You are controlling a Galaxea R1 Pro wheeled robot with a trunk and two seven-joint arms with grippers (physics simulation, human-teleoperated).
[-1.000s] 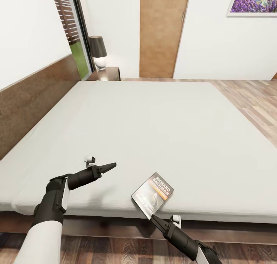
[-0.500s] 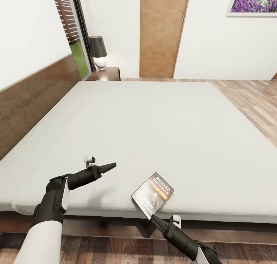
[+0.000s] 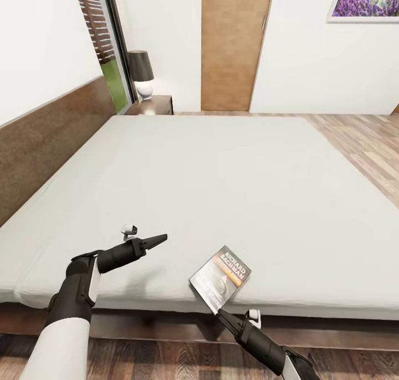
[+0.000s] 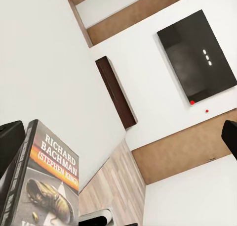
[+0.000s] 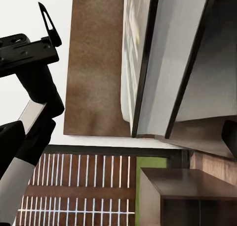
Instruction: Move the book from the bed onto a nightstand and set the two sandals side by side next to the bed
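We look across a white-walled bedroom with a plank floor, a brown door in the far wall and a picture of purple flowers at the far right. From the head view, the right gripper comes up from below the near edge of the bed, its thin dark fingers reaching to the near corner of the book. They stand wide apart at that corner, but we cannot tell whether they are pinching the book or only touching it. In the right wrist view the book's edge runs close past the camera, and beyond it we see the left arm.

The left gripper hangs just above the mattress, left of the book and apart from it, its fingers wide apart with nothing between them. In the left wrist view the book fills the near corner, its cover showing white lettering, an orange band and a boot.

The book lies flat on the mattress at the near edge, tilted, one corner over the rim. The headboard runs along the left. At the far left corner of the bed stands a nightstand carrying a lamp with a dark shade, beside a tall window.
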